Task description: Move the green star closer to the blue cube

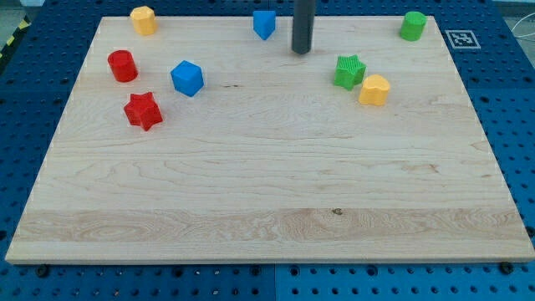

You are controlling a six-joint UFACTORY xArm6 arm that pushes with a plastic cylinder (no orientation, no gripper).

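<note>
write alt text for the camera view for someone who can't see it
My tip rests near the wooden board's top edge, left of the green star, which touches a yellow block. The blue cube sits far left, near a red cylinder and red star.

I have a single view, looking down at a slant from beyond the near long edge of the wooden board (251,192), facing toward 12 o'clock. It sits far enough back to take in almost the whole board, with blue pegboard table (518,125) showing at 3, 6 and 9 o'clock; the far edge runs just under the frame's top. A printed marker tag (461,38) lies at about 2 o'clock. My rod enters from 12 o'clock, my tip (301,52) in frame
</note>
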